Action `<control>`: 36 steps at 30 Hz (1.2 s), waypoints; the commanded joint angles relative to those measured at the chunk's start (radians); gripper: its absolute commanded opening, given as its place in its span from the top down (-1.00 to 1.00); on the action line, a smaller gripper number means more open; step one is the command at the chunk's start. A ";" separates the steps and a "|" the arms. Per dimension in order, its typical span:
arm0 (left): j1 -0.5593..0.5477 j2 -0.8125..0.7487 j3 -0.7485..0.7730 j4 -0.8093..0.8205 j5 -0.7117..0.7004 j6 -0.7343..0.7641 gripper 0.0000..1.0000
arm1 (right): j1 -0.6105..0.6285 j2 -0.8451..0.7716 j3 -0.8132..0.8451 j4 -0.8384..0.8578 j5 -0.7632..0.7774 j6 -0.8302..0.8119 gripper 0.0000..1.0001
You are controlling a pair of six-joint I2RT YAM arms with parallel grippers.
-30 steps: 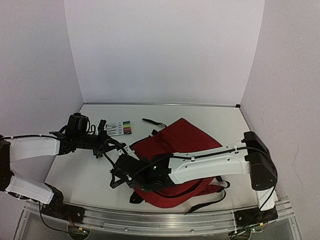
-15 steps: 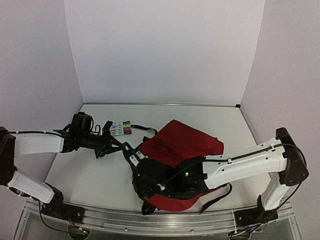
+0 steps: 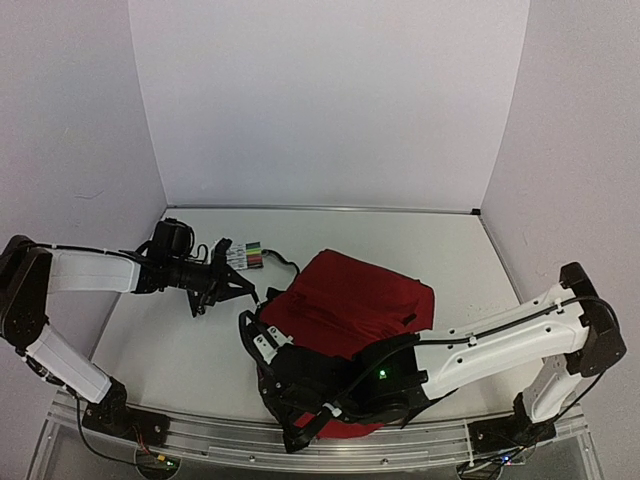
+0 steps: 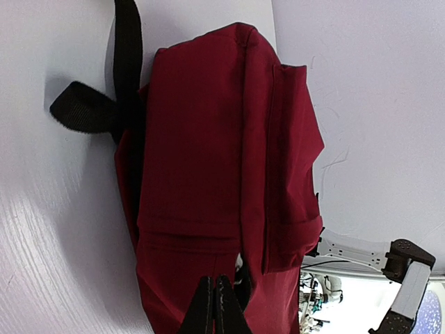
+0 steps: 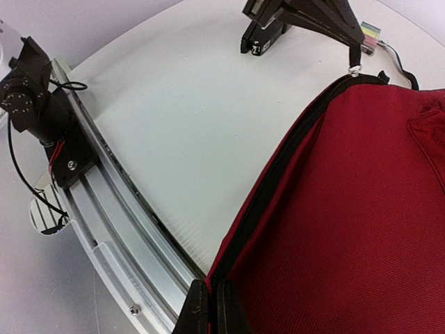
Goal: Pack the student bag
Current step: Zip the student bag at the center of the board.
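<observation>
The student bag point(image 3: 352, 300), a red backpack with black zippers, lies bunched up in the middle of the table. My left gripper point(image 3: 254, 294) is shut on the top end of its zipper line, where a small metal pull ring point(image 5: 354, 68) hangs. In the left wrist view its tips point(image 4: 214, 296) are pressed together against the bag's red fabric point(image 4: 201, 139). My right gripper point(image 5: 209, 299) is shut on the bag's black zippered edge point(image 5: 278, 181), low at the near side by the front rail. In the top view that right gripper point(image 3: 300, 430) sits over the bag's near corner.
A pack of coloured markers point(image 3: 243, 256) lies behind the left gripper. The metal front rail point(image 5: 104, 202) runs right beside the right gripper. A black strap loop point(image 4: 83, 111) sticks out from the bag's far side. White walls close the table on three sides.
My right gripper has pulled the bag's zippered edge toward the near rail. The bag has slid nearer and bunched up. The left gripper has kept its hold and stretched out a little.
</observation>
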 commanded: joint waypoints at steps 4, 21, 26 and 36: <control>0.088 0.067 0.110 0.147 -0.135 0.015 1.00 | 0.119 -0.088 0.014 -0.003 -0.204 0.045 1.00; 0.129 0.219 0.192 0.250 -0.066 -0.034 0.99 | 0.165 -0.103 0.052 -0.025 -0.036 0.135 0.81; 0.129 0.174 0.155 0.229 -0.067 -0.016 0.99 | 0.163 -0.084 0.151 -0.139 0.164 0.221 -0.13; 0.127 -0.006 0.147 -0.027 -0.130 0.065 -0.07 | -0.083 -0.161 0.097 -0.263 0.162 0.183 -0.80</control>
